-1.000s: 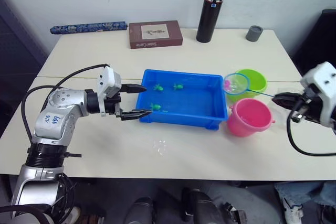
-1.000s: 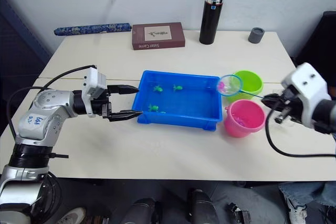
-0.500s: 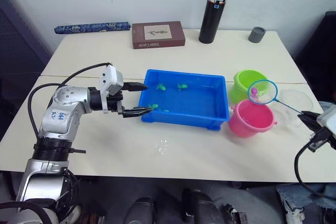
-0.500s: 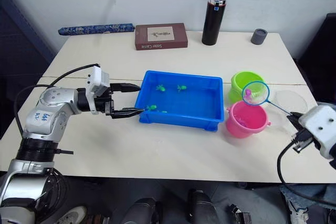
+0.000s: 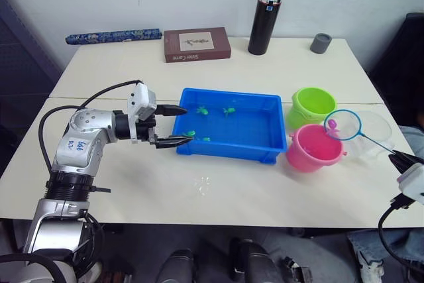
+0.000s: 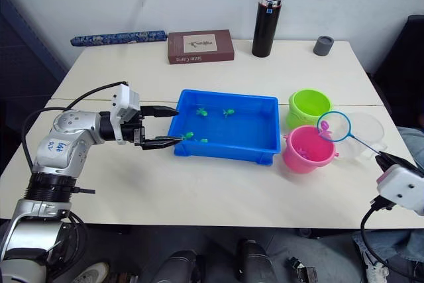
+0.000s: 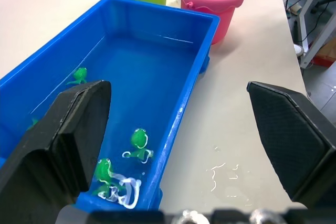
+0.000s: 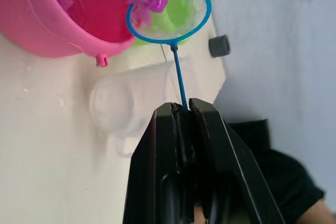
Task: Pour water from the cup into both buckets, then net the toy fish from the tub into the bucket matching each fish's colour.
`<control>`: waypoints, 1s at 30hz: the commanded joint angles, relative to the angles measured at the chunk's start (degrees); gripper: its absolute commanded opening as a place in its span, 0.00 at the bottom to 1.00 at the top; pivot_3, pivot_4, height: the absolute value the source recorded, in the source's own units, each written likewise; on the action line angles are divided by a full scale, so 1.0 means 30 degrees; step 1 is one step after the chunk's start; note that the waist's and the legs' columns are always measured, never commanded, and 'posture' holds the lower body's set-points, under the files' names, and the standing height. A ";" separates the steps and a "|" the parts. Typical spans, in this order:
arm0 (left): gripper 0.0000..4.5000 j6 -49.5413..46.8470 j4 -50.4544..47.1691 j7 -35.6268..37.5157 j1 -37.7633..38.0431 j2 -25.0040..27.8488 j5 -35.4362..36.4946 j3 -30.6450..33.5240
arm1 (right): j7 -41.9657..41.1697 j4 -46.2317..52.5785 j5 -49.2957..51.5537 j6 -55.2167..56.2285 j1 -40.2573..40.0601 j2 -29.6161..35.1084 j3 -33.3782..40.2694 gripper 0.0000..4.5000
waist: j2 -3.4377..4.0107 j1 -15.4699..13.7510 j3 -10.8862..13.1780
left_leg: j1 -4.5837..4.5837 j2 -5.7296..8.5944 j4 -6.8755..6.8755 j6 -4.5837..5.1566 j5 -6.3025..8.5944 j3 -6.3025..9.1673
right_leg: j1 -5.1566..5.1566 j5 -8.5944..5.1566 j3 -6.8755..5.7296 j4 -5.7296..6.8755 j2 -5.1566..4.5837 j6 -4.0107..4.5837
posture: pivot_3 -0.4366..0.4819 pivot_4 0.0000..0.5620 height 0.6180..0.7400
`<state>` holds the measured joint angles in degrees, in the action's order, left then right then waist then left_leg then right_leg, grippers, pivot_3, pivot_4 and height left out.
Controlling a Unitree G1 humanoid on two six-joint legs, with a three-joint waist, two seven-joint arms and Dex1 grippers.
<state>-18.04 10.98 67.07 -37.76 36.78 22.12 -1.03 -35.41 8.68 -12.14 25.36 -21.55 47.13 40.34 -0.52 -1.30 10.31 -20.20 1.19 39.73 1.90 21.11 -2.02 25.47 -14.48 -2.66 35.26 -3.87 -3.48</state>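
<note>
The blue tub (image 5: 252, 138) sits mid-table with several green toy fish (image 5: 201, 109) in shallow water. To its right stand the lime green bucket (image 5: 311, 105) and, nearer, the pink bucket (image 5: 315, 147). The clear cup (image 5: 376, 134) rests right of the buckets. My right gripper (image 8: 184, 109) is shut on the handle of the net (image 5: 342, 124). The hoop hovers over the pink bucket's right rim with a pink fish (image 8: 147, 4) in it. My left gripper (image 5: 171, 124) is open at the tub's left end, its fingers (image 7: 79, 124) spread wide with nothing between them.
At the table's back stand a tall black flask (image 5: 266, 16), a grey cap (image 5: 320, 42), a brown book (image 5: 197, 44) and a rolled blue patterned item (image 5: 112, 34). Water drops (image 5: 204, 183) lie on the table in front of the tub.
My right arm has pulled back to the right, carrying the net and its pink fish from beside the tub's right end to above the pink bucket's right rim. The left gripper has stayed put.
</note>
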 commanded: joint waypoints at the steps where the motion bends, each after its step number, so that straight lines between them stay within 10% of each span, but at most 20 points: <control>1: 0.99 0.0185 -0.0483 -0.0035 -0.0138 0.0033 0.0044 0.0286 | 0.1791 -0.0527 -0.1444 0.2470 -0.0155 0.0118 0.0022 0.00 | 0.0000 -0.0003 0.0000 | 0.0000 0.0001 0.0001 0.0000 0.0000 -0.0002 | 0.0000 0.0000 0.0003 0.0004 0.0000 0.0000 | 0.48 0.27 1.00; 23: 0.99 -0.0185 -0.1248 -0.0550 0.0616 0.0208 0.0231 0.0565 | 1.4791 -0.0493 -1.3551 0.5970 -0.1680 -0.0333 0.0821 0.00 | 0.0003 0.0028 -0.0002 | 0.0012 0.0000 0.0009 -0.0012 -0.0007 -0.0020 | 0.0000 -0.0009 0.0038 0.0031 0.0014 0.0016 | 0.48 0.27 1.00; 30: 0.99 -0.0370 -0.1085 -0.0634 0.0451 0.0199 0.0269 0.0722 | 1.2886 -0.0296 -1.0063 0.5192 -0.0807 0.0578 -0.0706 0.00 | 0.0002 0.0106 -0.0001 | 0.0021 -0.0001 0.0011 -0.0012 -0.0007 -0.0029 | -0.0003 -0.0009 0.0058 0.0056 0.0032 0.0016 | 0.48 0.27 1.00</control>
<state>-18.94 9.38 65.53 -35.64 36.88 22.19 -0.35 5.48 5.98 -47.58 42.17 -25.27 47.22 38.37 -0.52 -0.98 10.30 -20.13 1.19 39.81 1.87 21.09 -2.12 25.45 -14.50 -2.47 35.41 -3.78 -3.44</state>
